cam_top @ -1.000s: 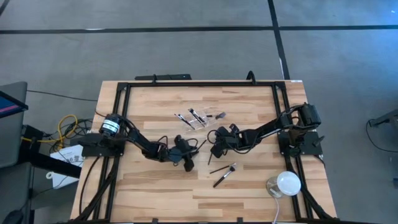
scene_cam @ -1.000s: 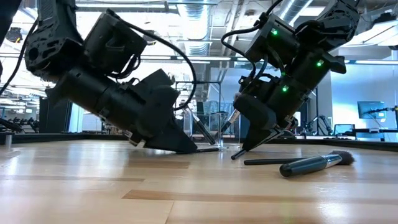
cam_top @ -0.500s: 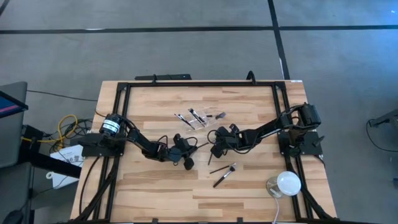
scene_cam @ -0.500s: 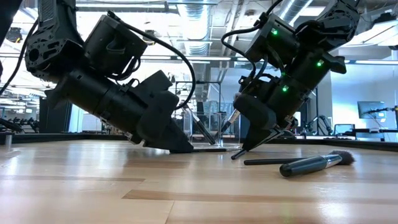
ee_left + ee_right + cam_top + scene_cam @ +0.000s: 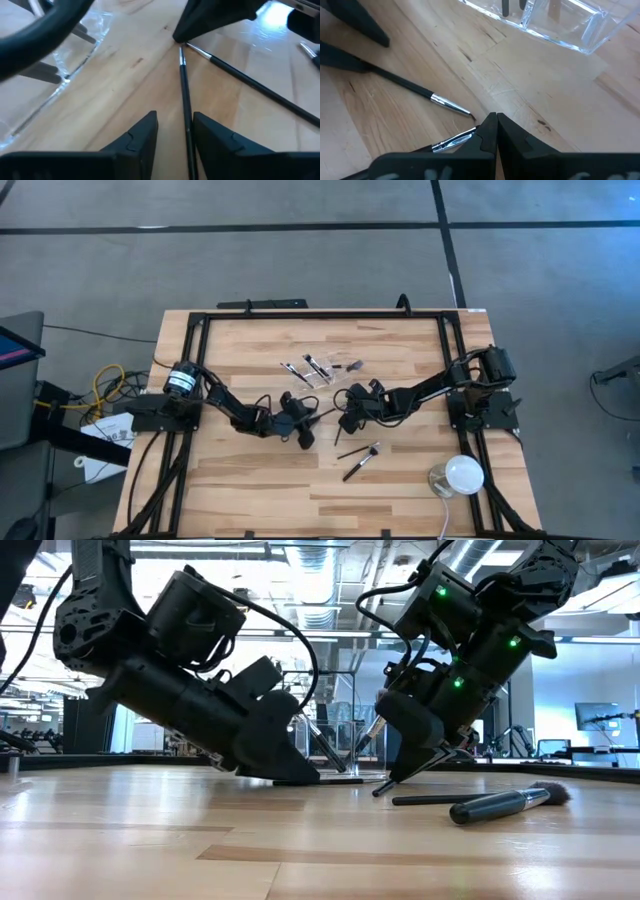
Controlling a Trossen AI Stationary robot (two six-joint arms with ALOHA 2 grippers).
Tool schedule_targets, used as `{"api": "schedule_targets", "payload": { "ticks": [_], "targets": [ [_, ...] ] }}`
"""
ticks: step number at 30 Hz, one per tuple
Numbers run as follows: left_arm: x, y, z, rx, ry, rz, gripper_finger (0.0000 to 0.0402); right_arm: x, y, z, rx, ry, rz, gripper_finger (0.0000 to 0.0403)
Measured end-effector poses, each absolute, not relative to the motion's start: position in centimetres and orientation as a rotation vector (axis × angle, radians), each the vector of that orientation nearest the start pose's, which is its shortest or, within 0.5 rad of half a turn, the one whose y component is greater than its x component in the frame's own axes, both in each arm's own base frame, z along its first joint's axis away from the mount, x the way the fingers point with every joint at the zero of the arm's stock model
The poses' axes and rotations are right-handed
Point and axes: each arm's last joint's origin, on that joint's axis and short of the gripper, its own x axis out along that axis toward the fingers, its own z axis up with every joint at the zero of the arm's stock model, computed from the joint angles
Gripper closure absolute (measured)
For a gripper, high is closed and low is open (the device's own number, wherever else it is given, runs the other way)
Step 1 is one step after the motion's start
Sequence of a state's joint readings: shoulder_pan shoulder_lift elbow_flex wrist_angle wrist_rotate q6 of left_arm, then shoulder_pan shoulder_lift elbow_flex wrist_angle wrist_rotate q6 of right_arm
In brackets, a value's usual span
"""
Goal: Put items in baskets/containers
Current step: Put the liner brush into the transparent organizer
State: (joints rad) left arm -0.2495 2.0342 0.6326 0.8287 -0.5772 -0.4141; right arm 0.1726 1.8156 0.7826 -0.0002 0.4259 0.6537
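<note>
A clear plastic container [image 5: 318, 368] on the far middle of the table has a few brushes in it. Two more brushes [image 5: 358, 460] lie nearer the front. My left gripper [image 5: 175, 135] is open and low over the table. A thin dark brush [image 5: 184, 95] lies on the wood between its fingers, close beside one of them. That brush's tip points at my right gripper [image 5: 492, 120], which is shut on another slim brush [image 5: 451, 143] at table height. In the high view the two grippers face each other, left [image 5: 312, 420] and right [image 5: 340, 418]. My right gripper pinches the slim brush at its silver ferrule end [image 5: 465, 136], right at the fingertips. The fingers slant down from the table's right side, with their tips at the wood [image 5: 385, 785]. The handle [image 5: 250, 85] runs away low over the table.
A white dome-shaped object [image 5: 458, 475] sits at the near right corner. A black frame [image 5: 300, 313] runs round the table's edges. The container wall [image 5: 555, 20] stands just beyond both grippers. Bare wood lies along the near edge.
</note>
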Motion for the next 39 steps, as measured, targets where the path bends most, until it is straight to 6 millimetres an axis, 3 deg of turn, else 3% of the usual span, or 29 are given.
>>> {"api": "schedule_targets", "payload": {
  "ticks": [7,14,19,23,27,29,34,39],
  "targets": [
    [31.1,-6.3,5.6,-0.167,0.445,0.433,0.0287,30.7,4.2,9.9,0.296,0.860,-0.525,0.0403],
    [31.4,-6.7,3.4,-0.147,0.421,0.484,0.0293,30.8,4.2,10.0,0.295,0.859,-0.519,0.0403],
    [31.0,-7.2,3.5,-0.149,0.430,0.449,0.0295,30.7,4.2,10.3,0.283,0.863,-0.499,0.0403],
    [30.8,-6.9,3.6,-0.167,0.445,0.416,0.0323,30.6,4.5,11.9,0.289,0.838,-0.440,0.0403],
    [30.4,-6.7,3.4,-0.174,0.449,0.409,0.0385,30.4,4.7,14.1,0.302,0.753,-0.429,0.0403],
    [30.4,-6.7,3.5,-0.174,0.449,0.404,0.0388,30.3,4.9,14.9,0.292,0.727,-0.418,0.0401],
    [30.4,-6.8,3.7,-0.173,0.438,0.380,0.0389,30.5,5.2,15.2,0.164,0.704,-0.374,0.0369],
    [30.4,-7.0,5.2,-0.162,0.448,0.321,0.0390,31.7,5.1,13.5,0.105,0.693,-0.325,0.0303]
  ]
}}
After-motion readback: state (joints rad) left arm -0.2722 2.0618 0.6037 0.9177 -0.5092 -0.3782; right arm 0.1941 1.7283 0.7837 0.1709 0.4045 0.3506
